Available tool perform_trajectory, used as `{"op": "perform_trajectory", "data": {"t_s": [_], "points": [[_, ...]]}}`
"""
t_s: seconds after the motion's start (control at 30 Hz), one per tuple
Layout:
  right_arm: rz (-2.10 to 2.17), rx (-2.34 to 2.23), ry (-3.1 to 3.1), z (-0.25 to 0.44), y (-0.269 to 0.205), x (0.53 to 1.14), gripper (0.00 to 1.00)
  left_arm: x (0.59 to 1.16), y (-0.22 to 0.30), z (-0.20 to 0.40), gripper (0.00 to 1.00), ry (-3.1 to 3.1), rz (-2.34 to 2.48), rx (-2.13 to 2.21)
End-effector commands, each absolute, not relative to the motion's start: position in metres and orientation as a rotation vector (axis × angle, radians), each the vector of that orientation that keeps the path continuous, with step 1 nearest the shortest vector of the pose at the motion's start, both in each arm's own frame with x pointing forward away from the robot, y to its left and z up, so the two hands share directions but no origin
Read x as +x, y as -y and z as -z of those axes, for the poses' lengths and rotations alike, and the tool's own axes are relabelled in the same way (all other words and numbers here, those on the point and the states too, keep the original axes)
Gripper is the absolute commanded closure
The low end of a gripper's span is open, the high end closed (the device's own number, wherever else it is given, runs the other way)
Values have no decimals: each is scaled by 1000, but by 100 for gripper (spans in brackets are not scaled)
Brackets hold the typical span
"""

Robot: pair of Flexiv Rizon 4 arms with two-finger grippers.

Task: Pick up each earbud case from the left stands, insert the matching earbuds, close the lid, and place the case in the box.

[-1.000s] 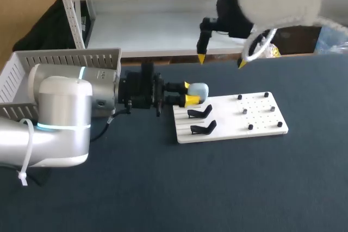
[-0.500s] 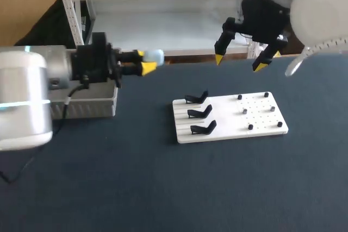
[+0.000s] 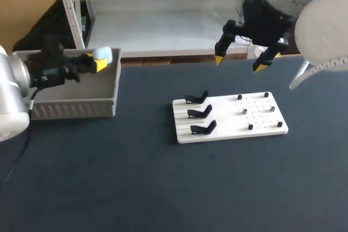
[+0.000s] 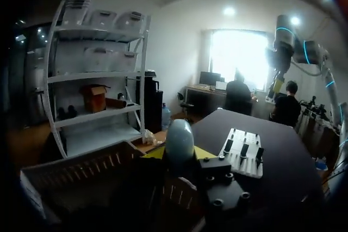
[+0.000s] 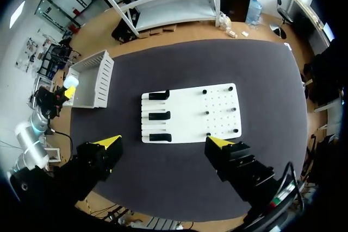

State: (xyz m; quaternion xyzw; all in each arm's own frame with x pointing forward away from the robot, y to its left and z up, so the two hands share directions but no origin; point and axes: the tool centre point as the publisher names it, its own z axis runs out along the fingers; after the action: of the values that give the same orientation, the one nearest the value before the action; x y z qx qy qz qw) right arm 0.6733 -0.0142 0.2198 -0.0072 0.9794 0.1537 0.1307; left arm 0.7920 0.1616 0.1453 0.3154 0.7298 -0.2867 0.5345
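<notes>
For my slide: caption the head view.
Left tool holds a blue case over the box; right tool hangs open.

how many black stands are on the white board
3, in a column along one end of the board: rear stand, middle stand, front stand. All three are empty, and none appears hidden.

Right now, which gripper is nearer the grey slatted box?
Left. The left gripper, holding the pale blue earbud case, is over the grey slatted box; the right gripper hovers beyond the white stand board.
</notes>
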Motion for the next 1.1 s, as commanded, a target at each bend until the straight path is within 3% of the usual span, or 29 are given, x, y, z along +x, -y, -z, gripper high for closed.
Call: {"op": "perform_trajectory", "data": {"t_s": [0.03,0.5,0.57,0.6,0.63,1.1], "points": [[-444,-14,-2829,-219,15,669,0,806,-172,-143,100,-1881,450,594],[-444,-14,-2829,-219,15,669,0,860,-215,-95,97,-2135,408,521],[-444,-14,-2829,-219,15,669,0,861,-214,-93,62,-2149,407,526],[-444,-14,-2829,-219,15,669,0,861,-214,-93,9,-2158,407,527],[-444,-14,-2829,-219,15,669,0,861,-214,-92,0,-2160,405,527],[-444,-14,-2829,-219,15,669,0,835,-211,-111,0,-2097,388,500]]}}
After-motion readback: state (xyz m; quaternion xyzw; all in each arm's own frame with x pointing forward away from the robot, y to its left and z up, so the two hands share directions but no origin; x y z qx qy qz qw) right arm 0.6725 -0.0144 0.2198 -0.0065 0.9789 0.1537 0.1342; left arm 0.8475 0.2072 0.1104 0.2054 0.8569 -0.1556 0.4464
